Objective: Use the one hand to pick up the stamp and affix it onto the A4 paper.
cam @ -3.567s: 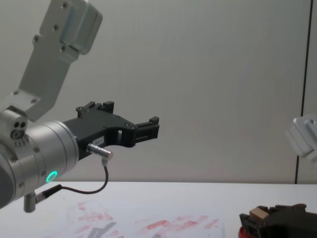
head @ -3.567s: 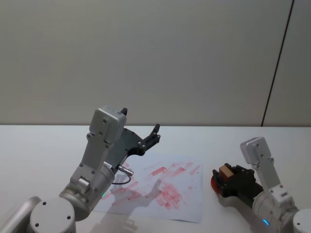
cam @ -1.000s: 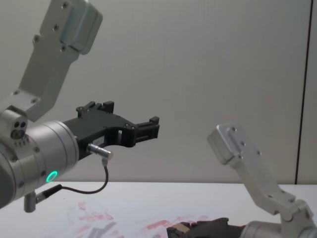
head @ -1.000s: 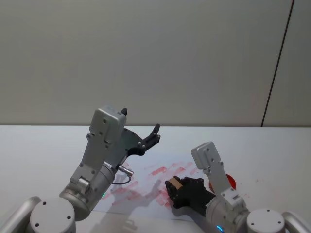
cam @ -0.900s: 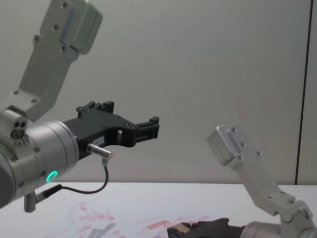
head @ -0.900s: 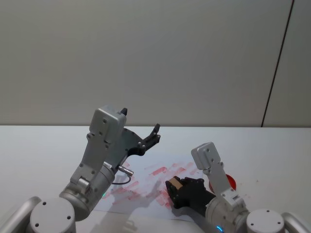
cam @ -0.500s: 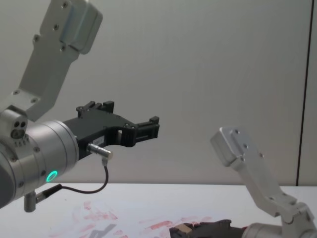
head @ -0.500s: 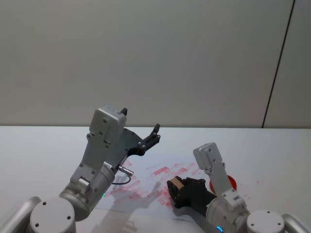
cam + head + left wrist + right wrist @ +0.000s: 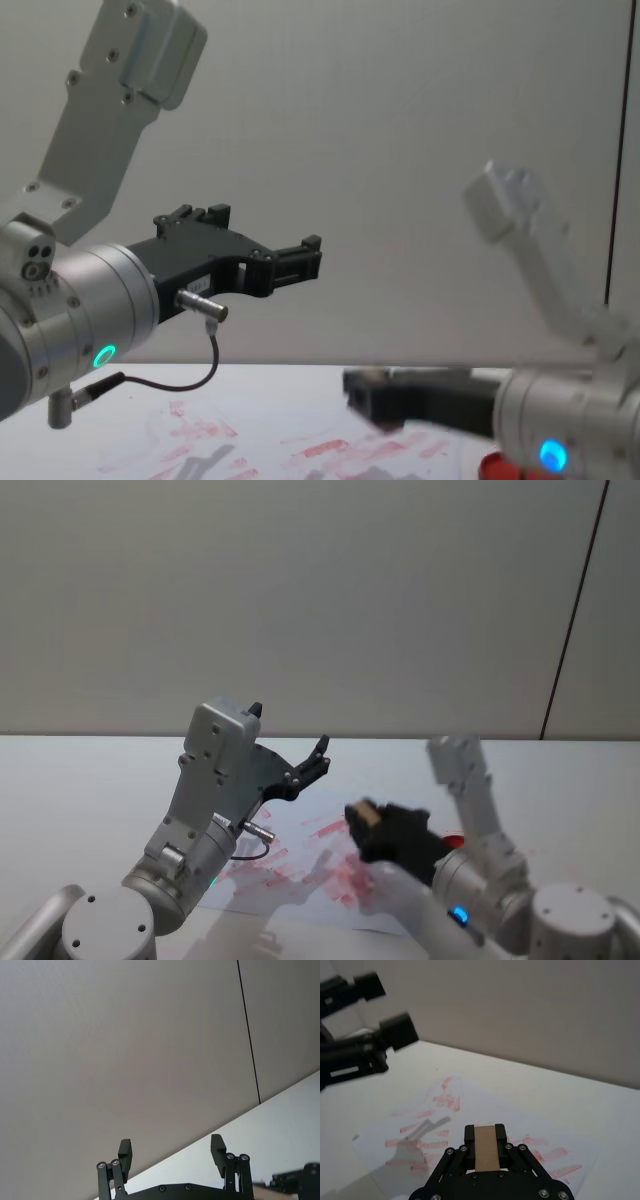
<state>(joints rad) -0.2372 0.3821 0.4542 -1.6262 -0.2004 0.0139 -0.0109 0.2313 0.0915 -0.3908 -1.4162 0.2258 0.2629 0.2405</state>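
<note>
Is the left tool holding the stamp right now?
No, the left tool is open and empty, while the stamp sits clamped in the right tool.

Looks like a bare lab: plain grey wall (image 9: 300, 600), white table (image 9: 80, 780)

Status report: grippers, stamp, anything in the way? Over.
Right gripper shut on the stamp, above the A4 paper. Left gripper open, parked high at left. Nothing between stamp and paper.
</note>
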